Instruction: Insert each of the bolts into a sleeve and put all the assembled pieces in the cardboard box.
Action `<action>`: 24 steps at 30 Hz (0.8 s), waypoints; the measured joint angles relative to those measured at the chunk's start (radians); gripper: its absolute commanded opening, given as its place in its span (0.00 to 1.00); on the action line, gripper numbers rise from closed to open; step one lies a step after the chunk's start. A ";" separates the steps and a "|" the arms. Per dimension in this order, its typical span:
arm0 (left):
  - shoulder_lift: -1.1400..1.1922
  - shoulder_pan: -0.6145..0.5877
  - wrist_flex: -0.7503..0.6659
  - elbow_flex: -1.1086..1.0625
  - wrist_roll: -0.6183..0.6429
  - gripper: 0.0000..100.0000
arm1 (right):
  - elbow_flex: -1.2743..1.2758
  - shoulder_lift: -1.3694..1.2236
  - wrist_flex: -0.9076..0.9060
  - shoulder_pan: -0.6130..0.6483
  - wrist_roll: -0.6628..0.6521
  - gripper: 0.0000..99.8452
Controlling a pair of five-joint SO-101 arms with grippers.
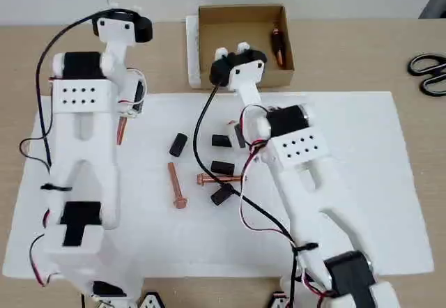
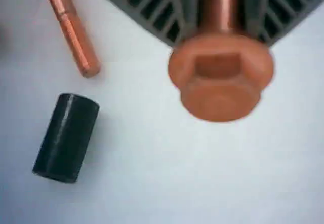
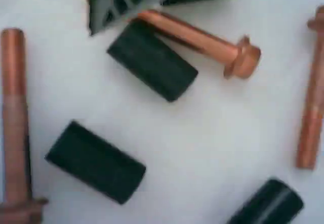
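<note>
On the tan table point(image 1: 348, 50), over a white sheet's point(image 1: 348, 182) left side, the left gripper point(image 2: 221, 16) clamps a copper bolt point(image 2: 221, 77), while bolts point(image 1: 177, 184) and black sleeves point(image 1: 178, 143) lie mid-sheet, the cardboard box point(image 1: 240, 15) sits beyond, scissors point(image 1: 428, 73) lie far right, and I cannot tell the right gripper's point(image 1: 237, 134) state.

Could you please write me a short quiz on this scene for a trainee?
1. True or false: the left gripper holds a bolt.
2. What lies in the box? A) nothing B) one assembled piece C) three loose sleeves
3. Which tool lies off the mat?
Key: 1 true; 2 B; 3 scissors.
</note>
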State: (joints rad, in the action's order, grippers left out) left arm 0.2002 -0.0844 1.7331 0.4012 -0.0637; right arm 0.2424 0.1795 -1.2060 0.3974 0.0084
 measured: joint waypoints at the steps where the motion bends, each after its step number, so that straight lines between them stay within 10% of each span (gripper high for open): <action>1: -0.014 -0.006 0.000 -0.031 0.000 0.01 | 0.000 -0.021 0.023 0.008 0.028 0.22; 16: -0.269 -0.066 0.000 -0.322 0.005 0.01 | -0.044 -0.203 0.201 0.146 0.083 0.22; 24: -0.384 -0.066 -0.084 -0.511 0.006 0.01 | -0.044 -0.209 0.334 0.192 0.345 0.22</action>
State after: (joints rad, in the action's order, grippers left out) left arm -0.1834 -0.1504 1.6487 -0.1097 -0.0575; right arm 0.1979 -0.0292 -0.8715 0.5892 0.3537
